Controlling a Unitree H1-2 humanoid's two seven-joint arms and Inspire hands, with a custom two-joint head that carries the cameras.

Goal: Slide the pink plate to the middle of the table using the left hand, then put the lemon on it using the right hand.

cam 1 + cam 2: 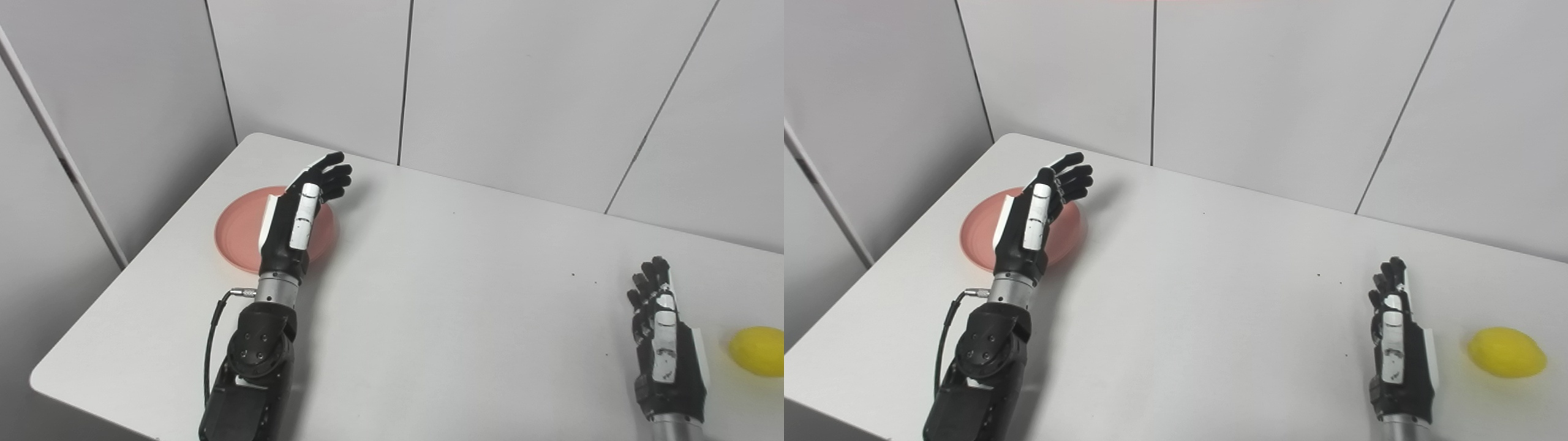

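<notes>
The left hand's fingers [334,174] are spread apart and gently curled, their black tips reaching past the far rim of the pink plate [236,236] toward the wall; they grasp nothing. The left hand [300,214] is turned on edge, thumb side up, with a white strip along its top, and it hangs over the right half of the plate. Whether its underside touches the plate cannot be told. Behind it a silver wrist cuff joins a bulky black forearm [254,361] with a thin black cable looping at its side.

The right hand's fingers [1387,282] are loosely extended, close together and empty, pointing away from the robot. The right hand [1396,346] stands on edge low over the table [1200,318], near its right front part, with the lemon [1507,352] just beside it to the right, apart from it.

The plate is round, shallow and salmon-pink with a faint raised rim, lying flat near the table's far left corner. The lemon is bright yellow, oval, matte, resting on the table. The tabletop is smooth, white, with rounded corners and a few dark specks.
</notes>
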